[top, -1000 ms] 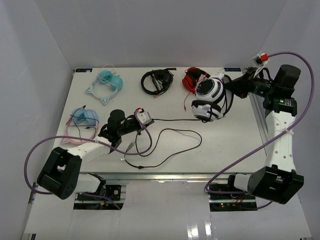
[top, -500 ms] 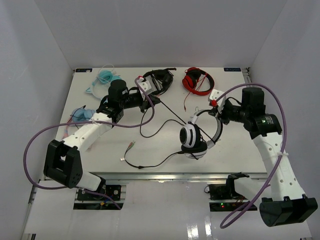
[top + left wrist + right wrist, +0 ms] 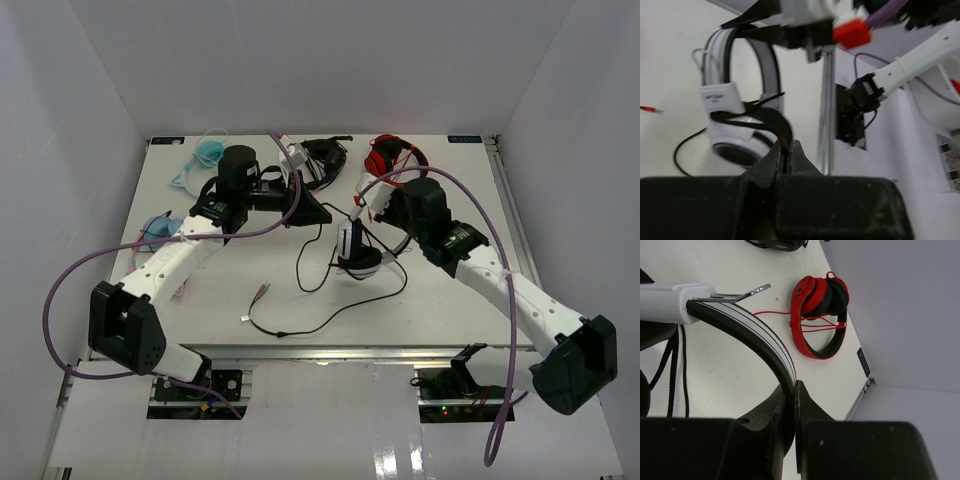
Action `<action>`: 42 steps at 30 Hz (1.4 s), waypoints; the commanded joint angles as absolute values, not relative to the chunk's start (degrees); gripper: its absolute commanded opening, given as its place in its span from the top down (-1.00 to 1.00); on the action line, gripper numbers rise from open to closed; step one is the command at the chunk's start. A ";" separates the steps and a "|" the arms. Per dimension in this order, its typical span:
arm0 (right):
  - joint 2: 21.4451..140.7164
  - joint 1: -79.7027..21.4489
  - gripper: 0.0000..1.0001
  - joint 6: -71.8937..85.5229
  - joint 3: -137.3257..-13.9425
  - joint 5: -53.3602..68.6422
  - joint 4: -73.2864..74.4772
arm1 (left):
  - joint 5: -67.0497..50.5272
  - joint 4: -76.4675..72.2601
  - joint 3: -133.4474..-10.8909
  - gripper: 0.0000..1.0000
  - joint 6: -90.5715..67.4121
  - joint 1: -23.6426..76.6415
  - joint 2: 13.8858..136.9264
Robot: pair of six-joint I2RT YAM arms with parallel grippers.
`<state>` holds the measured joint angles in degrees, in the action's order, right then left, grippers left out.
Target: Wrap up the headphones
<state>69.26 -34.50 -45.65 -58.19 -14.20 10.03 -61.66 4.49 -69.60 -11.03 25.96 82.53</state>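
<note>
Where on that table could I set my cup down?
Far right, between the red headphones and the table's edge; near right, between the cable and the right arm. Crowded: the middle, where left gripper and right gripper hold the white headphones.

Table [image 3: 465,175]; cable [image 3: 290,333]; red headphones [image 3: 380,160]; black headphones [image 3: 325,160]; teal headphones [image 3: 207,152]

The headphones [image 3: 735,135] look glossy white plastic; the table [image 3: 420,320] smooth and matt.

The left hand [image 3: 788,158] pinched the black cable [image 3: 776,121] tight. Beyond it the headphones [image 3: 734,136] stood upright, their headband [image 3: 768,56] gripped by the right hand [image 3: 809,41].
</note>
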 commanded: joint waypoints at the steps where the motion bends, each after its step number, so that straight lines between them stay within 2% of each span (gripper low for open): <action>1: 74.05 -35.24 0.85 -39.96 -62.76 -33.08 -8.62 | -68.36 0.03 -74.04 1.00 -25.23 28.59 82.73; 6: 79.73 -33.42 0.85 -25.03 -72.30 -36.51 -5.60 | -65.28 -8.60 -70.91 0.99 -34.10 32.98 82.63; 11: 82.84 -29.53 0.85 -7.53 -82.06 -24.05 8.33 | -57.63 -16.75 -64.94 0.86 -39.66 36.35 83.22; 12: 83.07 -29.09 0.85 -5.90 -82.27 -21.77 9.64 | -55.67 -16.92 -64.46 0.73 -39.74 36.62 83.60; 13: 83.13 -28.58 0.85 -4.06 -83.22 -19.23 10.91 | -53.00 -17.61 -64.14 0.49 -39.36 36.94 84.17; 14: 82.62 -28.15 0.85 -2.97 -83.27 -16.55 11.49 | -49.64 -17.82 -64.07 0.35 -38.83 37.40 84.81; 17: 80.60 -26.11 0.85 0.20 -82.03 -10.64 12.33 | -44.25 -18.79 -64.77 0.06 -36.93 38.95 86.04; 22: 78.33 -22.66 0.85 4.44 -82.35 -4.92 14.06 | -40.68 -16.39 -65.47 -0.23 -29.83 41.93 86.67; 28: 77.15 -18.01 0.85 8.37 -84.73 1.97 16.53 | -31.89 -13.18 -57.45 -0.40 -15.48 45.45 81.48; 31: 76.05 -16.29 0.85 10.08 -85.07 5.36 17.29 | -29.43 -14.36 -53.26 -0.41 -10.16 46.47 80.27; 36: 74.19 -13.14 0.85 14.05 -85.08 12.56 18.32 | -25.96 -25.97 -41.64 -0.46 -5.81 48.09 80.74; 39: 72.90 -12.15 0.85 15.88 -84.43 15.72 18.28 | -23.30 -36.23 -36.30 -0.65 -4.07 49.45 83.34; 42: 71.40 -10.86 0.85 16.98 -83.58 17.63 18.28 | -18.97 -44.74 -34.12 -0.68 -0.55 50.85 88.68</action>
